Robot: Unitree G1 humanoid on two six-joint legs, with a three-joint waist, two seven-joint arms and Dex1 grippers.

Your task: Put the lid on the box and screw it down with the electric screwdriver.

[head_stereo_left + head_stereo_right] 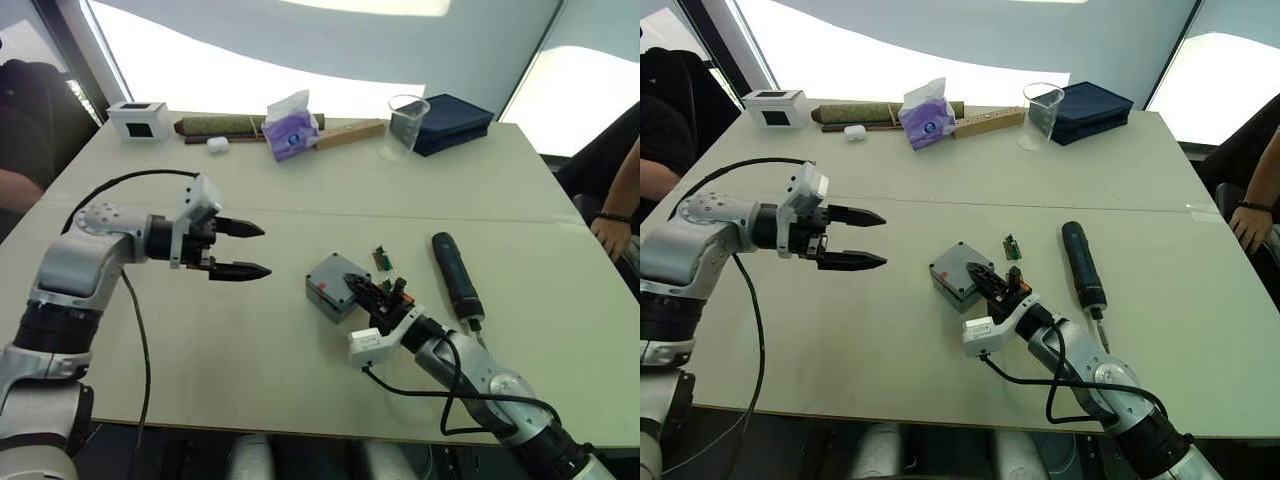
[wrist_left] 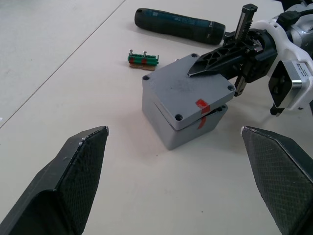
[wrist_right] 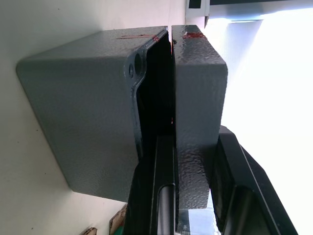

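A: Where is the thin square grey plastic lid [image 2: 188, 88] with the red mark?

B: On top of the deeper square grey plastic box [image 2: 183, 128], near the middle of the pale surface [image 1: 250, 340]. It sits askew — one side is lifted, leaving a dark gap between lid and box, which the right wrist view shows edge-on. The inside of the box is too dark to make out.

A: And the right pincer [image 1: 366, 291]?

B: Clamped on the lid's edge: one black finger [image 2: 212, 61] lies on the lid's face, the other goes into the gap beneath. In the head views the fingers cover that corner of the lid.

A: The left pincer [image 1: 243, 250]?

B: Held above the surface, well apart from the box on the robot's left, fingers spread wide, holding nothing and touching nothing.

A: The black cylindrical electric screwdriver [image 1: 455, 278]?

B: Lying flat on the surface to the right of the box, untouched. Its thin bit end points toward the robot and is partly behind the right arm. Between it and the box lies a small green circuit board [image 1: 1011, 246]; a second one is mostly hidden by the right pincer.

A: Farther out?

B: Along the far edge — a white box with a black window [image 1: 139, 119], a purple tissue pack [image 1: 291, 128], a clear plastic cup [image 1: 406, 125] and a dark blue case [image 1: 452, 122]. A person's hand [image 1: 612, 232] is cut off at the right edge.
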